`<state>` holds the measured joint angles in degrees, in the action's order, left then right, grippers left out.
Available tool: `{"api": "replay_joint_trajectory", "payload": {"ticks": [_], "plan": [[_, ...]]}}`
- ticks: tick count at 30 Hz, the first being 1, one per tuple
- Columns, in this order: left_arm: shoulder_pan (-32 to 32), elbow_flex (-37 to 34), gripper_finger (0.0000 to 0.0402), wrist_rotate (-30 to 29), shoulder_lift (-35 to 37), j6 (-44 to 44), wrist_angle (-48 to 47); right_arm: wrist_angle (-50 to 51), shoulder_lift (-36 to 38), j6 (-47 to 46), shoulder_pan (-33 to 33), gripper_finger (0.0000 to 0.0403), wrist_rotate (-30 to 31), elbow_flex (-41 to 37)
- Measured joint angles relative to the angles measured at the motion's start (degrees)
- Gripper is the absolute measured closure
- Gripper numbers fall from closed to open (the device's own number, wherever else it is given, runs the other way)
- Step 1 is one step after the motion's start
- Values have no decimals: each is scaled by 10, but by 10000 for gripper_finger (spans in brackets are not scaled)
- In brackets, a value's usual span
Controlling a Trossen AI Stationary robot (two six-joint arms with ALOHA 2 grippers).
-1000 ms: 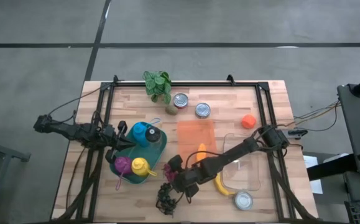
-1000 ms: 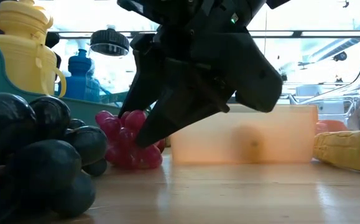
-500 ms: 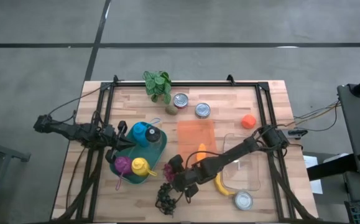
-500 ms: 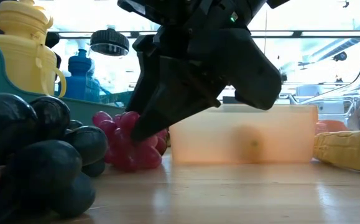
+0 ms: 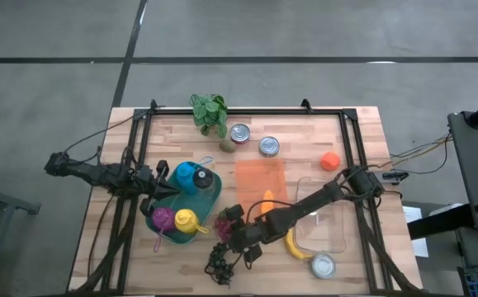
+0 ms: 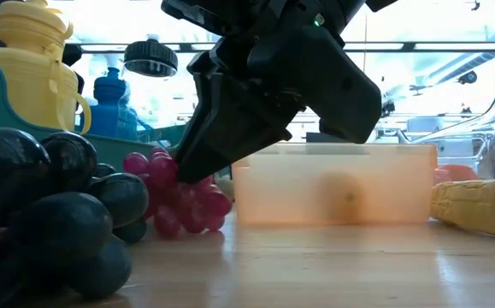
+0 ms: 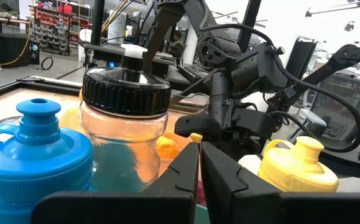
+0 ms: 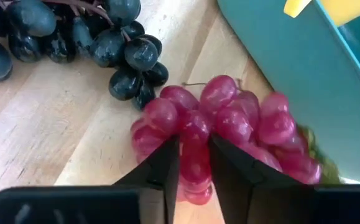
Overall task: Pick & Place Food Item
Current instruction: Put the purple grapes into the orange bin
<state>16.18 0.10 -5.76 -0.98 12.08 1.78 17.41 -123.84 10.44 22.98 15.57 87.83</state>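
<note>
**Right gripper pinching the red grapes near the table's front edge**

Our right gripper has its two fingers drawn in tight on the bunch of red grapes, a few berries squeezed between them. In the low view the red bunch hangs under the gripper with its lowest berries about level with the wood; we cannot tell if it is fully off the table. From above, the grip sits toward the front edge, between the teal tray and the banana.

Room here is tight. The black grapes lie just beside the red ones, closer to the front edge, and the tray's wall runs right alongside the red bunch. The orange bin and the clear container lie farther in, with a carrot at the bin's near edge. The back of the table has more free wood, broken by a small plant, two cans and an orange ball. A third can stands at the front, near the banana.

Our left gripper rests shut at the tray, facing the blue bottle, a black-capped jar and the yellow bottle.

We can read no labels or writing.
</note>
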Motion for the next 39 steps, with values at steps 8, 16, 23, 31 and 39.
{"api": "replay_joint_trajectory", "payload": {"ticks": [8,16,23,31,39], "plan": [[0,0,380,0,0,0,0,0,0,0,0,367,0,0],[0,0,380,0,0,0,0,0,0,0,0,371,0,0],[0,0,380,0,0,0,0,0,1,0,0,371,0,1],[0,0,380,0,0,0,0,13,16,0,0,371,0,1],[0,0,380,0,0,0,0,30,49,-11,0,371,0,1]]}}
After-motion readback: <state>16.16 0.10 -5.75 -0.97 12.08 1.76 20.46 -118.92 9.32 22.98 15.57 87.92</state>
